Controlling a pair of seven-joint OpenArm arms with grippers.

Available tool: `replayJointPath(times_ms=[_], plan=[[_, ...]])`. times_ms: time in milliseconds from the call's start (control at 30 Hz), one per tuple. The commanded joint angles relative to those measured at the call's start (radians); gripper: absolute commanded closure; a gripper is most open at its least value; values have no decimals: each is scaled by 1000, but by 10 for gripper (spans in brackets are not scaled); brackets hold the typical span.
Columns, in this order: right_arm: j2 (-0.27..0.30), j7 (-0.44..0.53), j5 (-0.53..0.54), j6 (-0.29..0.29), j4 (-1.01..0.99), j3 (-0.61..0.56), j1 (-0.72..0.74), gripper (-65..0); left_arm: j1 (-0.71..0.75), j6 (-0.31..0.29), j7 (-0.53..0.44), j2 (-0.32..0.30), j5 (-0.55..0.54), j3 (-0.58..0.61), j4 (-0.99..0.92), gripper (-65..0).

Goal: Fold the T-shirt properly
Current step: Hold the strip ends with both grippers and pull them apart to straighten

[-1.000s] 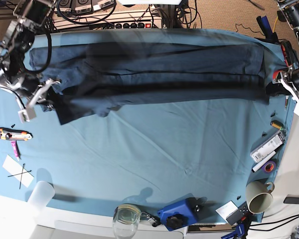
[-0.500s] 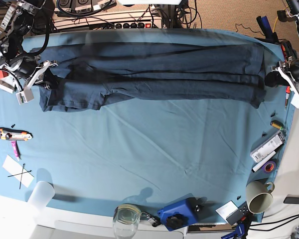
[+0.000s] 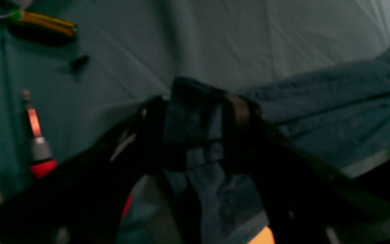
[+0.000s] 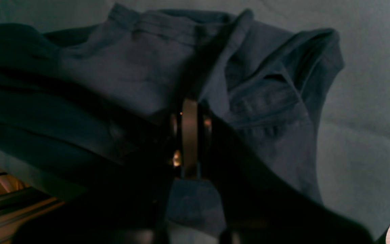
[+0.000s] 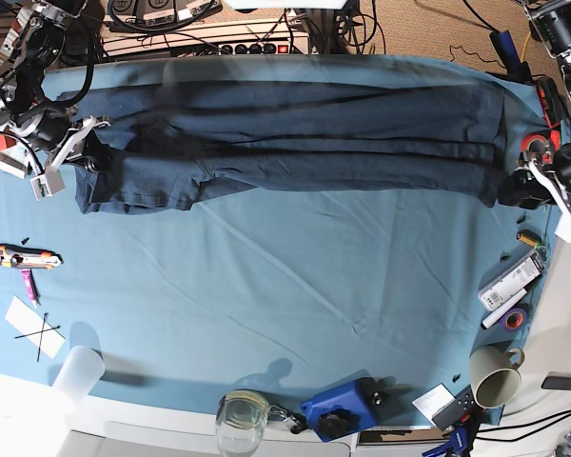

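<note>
The T-shirt [image 5: 295, 143] lies stretched as a long folded band across the far half of the table [image 5: 285, 305], on the teal tablecloth [image 5: 314, 276], running from my right pincer [image 5: 81, 157] to my left pincer [image 5: 533, 186].

Handling properties, as I judge them: the fabric is soft, light and limp. It holds no shape of its own, sags wherever it is unsupported, and its stacked layers slide over one another. It is not fragile. I should take hold at the short ends of the band, pinching through all layers close to the corner or hem so that no layer is left behind.

Pincer state:
- Right pincer: pressed together on the T-shirt's bunched end; the right wrist view shows the cloth gathered around the closed fingers [image 4: 190, 135].
- Left pincer: jaws parted in the left wrist view, with the end of the T-shirt lying between the fingers [image 3: 237, 112] but not clamped. I judge this end to be released.

Changes against the earlier frames:
- One second ago the band hung blurred, in motion, with its right-pincer end lower and nearer the middle of the table. It now lies flat and still.
- Half a second ago my left pincer was already off the T-shirt's end; it has since opened and shifted slightly toward the near edge.
- My right pincer and its end of the cloth are unchanged since half a second ago.
</note>
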Motion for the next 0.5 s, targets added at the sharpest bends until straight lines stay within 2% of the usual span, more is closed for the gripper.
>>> replayJointPath(times_ms=[0,100,200,267,467], plan=[[18,22,10,1,16,8,6,0,-11,-4,-8,-20,-17,19,12,-288],[18,21,9,1,16,8,6,0,-11,-4,-6,-20,-1,106,12,-288],[18,20,9,1,16,8,6,0,-12,6,-72,-20,138,178,12,-288],[18,16,9,1,16,8,6,0,-12,55,-96,-20,224,195,12,-288],[18,18,10,1,16,8,6,0,-12,69,-125,-19,262,196,10,-288]])
